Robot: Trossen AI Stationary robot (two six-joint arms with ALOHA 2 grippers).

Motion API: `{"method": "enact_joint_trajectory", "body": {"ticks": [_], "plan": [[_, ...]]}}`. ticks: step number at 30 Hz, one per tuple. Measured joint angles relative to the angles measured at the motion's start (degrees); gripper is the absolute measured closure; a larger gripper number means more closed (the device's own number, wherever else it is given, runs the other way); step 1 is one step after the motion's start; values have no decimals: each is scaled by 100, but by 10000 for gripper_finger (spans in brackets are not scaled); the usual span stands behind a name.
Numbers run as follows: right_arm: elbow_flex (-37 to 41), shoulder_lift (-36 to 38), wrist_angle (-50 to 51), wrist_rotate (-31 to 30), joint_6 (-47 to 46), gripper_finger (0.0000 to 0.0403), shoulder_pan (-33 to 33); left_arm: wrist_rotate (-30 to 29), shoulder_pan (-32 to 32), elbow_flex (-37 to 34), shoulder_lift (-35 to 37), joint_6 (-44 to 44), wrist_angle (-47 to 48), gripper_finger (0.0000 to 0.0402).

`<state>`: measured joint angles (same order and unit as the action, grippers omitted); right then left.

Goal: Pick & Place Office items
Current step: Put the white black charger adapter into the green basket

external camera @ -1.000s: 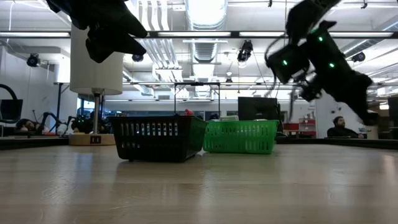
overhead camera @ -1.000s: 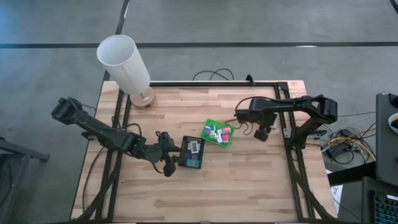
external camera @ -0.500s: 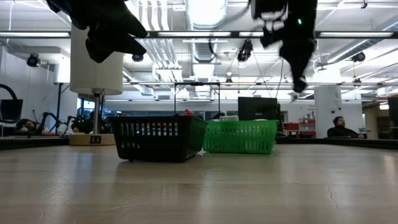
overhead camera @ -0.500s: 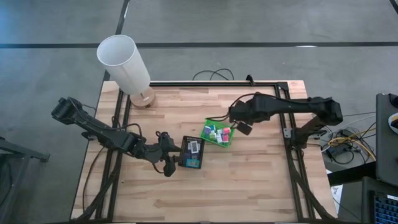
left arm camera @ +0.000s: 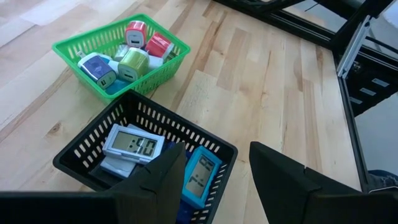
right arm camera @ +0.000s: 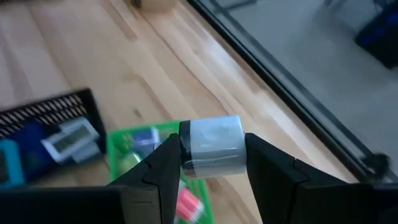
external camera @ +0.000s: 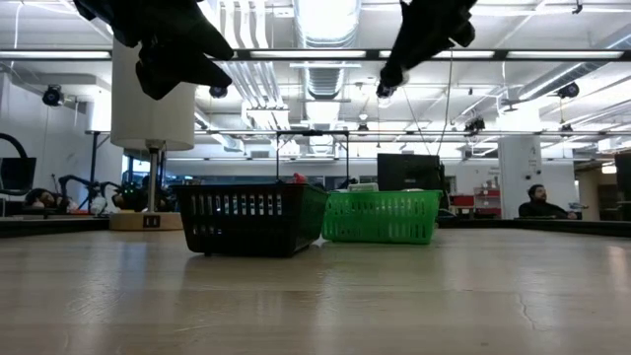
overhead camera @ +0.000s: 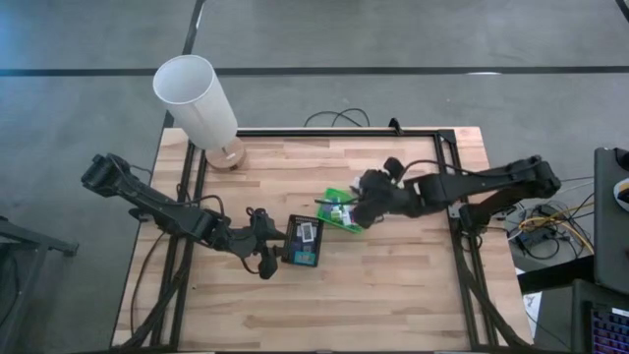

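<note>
White block [right arm camera: 213,146] clenched in right end effector [right arm camera: 211,163] at frame centre, above green tray [overhead camera: 336,200] — left end effector [left arm camera: 214,177] released, lower-left, beside black basket [overhead camera: 303,241].

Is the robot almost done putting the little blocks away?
Partly. Several colored blocks already lie in the green basket, and small digital clocks in the black basket. The right pincer holds a white block above the green basket. The left pincer waits open, empty. How many remain isn't visible.
</note>
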<state>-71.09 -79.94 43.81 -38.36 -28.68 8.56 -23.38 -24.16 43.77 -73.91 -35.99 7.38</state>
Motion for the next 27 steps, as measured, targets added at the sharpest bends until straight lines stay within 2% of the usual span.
{"method": "enact_joint_trajectory", "body": {"ticks": [4,9,20,27], "plan": [[330,-13,-589,-235,23,257,236,0,0,0,-2,0,0,216],[797,-121,-1286,-230,15,257,463,0,0,0,0,0,-2,216],[1759,-157,-2414,284,-251,258,480,-2,2,0,-2,-43,-2,216],[2220,-192,-2865,389,-394,258,429,-2,2,0,0,-46,-3,216]]}}
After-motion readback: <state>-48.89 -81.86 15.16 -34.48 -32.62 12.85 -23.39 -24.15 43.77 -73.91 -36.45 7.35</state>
